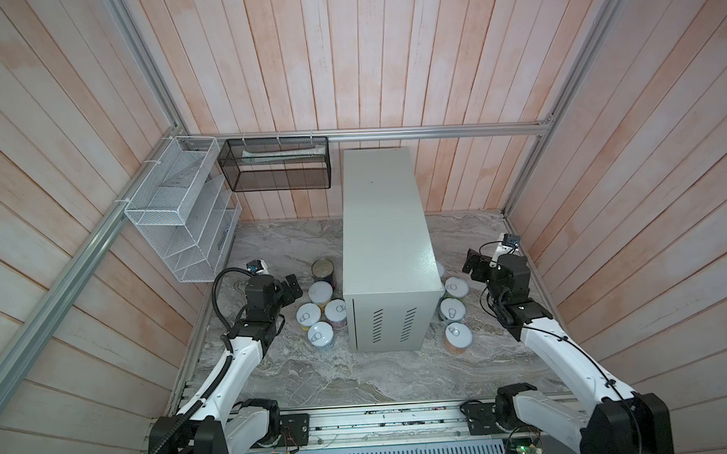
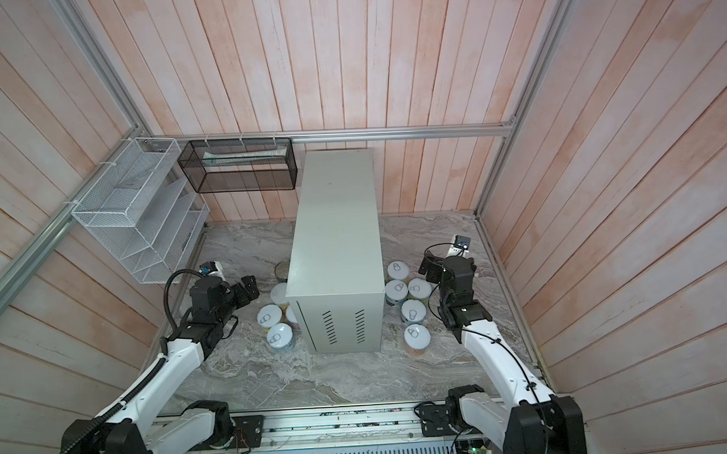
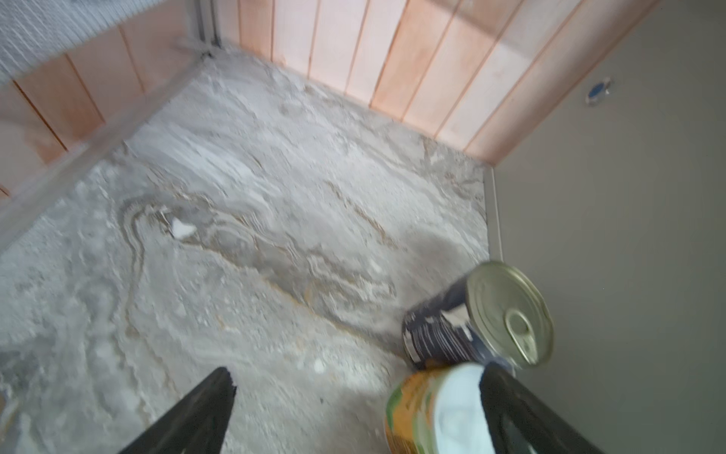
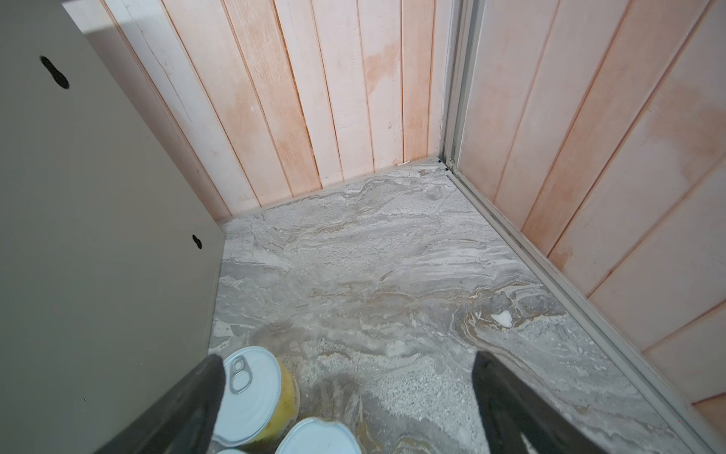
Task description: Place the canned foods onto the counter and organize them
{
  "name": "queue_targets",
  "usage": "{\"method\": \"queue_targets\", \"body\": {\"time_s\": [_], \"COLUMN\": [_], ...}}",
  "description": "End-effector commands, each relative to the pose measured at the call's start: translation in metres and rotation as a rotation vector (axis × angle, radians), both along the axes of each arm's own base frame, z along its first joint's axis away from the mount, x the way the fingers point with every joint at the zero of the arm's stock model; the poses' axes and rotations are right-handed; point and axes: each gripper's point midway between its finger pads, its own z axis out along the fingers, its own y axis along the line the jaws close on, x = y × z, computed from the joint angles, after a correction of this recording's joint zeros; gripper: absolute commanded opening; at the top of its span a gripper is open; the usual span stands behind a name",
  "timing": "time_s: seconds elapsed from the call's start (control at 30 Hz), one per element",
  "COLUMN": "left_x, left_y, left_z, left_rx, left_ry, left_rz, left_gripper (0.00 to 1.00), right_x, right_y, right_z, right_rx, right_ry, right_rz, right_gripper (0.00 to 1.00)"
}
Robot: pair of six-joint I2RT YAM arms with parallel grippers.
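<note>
Grey-green box (image 1: 384, 219) sits mid-frame in both top views, flat top bare, no tin on it yet. Canned foods are all on the marble desk (image 1: 358, 373), upright, lids up. Left cluster (image 1: 320, 334) is left of the box, just beside the left claw (image 1: 292, 285), with the taller dark-blue tin (image 1: 323, 270) at its upper end. Right cluster (image 2: 414, 310) is right of the box, just beside the right claw (image 2: 427, 267). Both claws are spread wide and empty. My read: each arm takes its near side. The box hides part of each cluster, so the count is unsure.

Left wrist view is blurred. The dark-blue tin (image 3: 451, 334) is lower right, against the box wall. A yellow-green tin (image 3: 420, 408) is at the bottom edge, cut off, partly behind one finger. Tins lie toward that finger's side, not midway between the fingers, so it likely needs a sideways shift.

Right wrist view: a yellow tin (image 4: 255, 393) is lower left, just beside one finger and near the box wall. A second lid (image 4: 318, 436) is cut off below it. Between the fingers is mostly bare marble.
</note>
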Motion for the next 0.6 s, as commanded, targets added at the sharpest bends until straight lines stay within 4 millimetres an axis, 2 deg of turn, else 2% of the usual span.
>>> {"method": "queue_targets", "body": {"time_s": [0.0,0.17,0.23,0.37,0.57], "left_x": [-0.031,-0.062,-0.074,-0.096,-0.121], "left_y": [-0.033,-0.069,-0.079,-0.085,-0.101], "left_z": [-0.011,-0.013,-0.013,-0.015,-0.034], "left_rx": [-0.041,-0.048,-0.054,-0.096,-0.131], "left_ry": [0.144,0.223,0.234,0.262,0.332], "left_rz": [-0.078,-0.152,-0.174,-0.189,-0.226], "left_gripper": [1.00,1.00,1.00,1.00,1.00], "right_x": [-0.017,-0.022,-0.026,-0.031,-0.036], "right_y": [-0.003,0.022,0.020,0.015,0.020], "right_z": [-0.014,-0.012,-0.013,-0.021,-0.038], "right_rx": [0.089,0.184,0.178,0.156,0.181], "right_ry": [0.094,0.161,0.181,0.211,0.266], "right_rz": [-0.036,0.083,0.074,0.050,0.070], "right_gripper": [0.98,0.98,0.95,0.91,0.95]}}
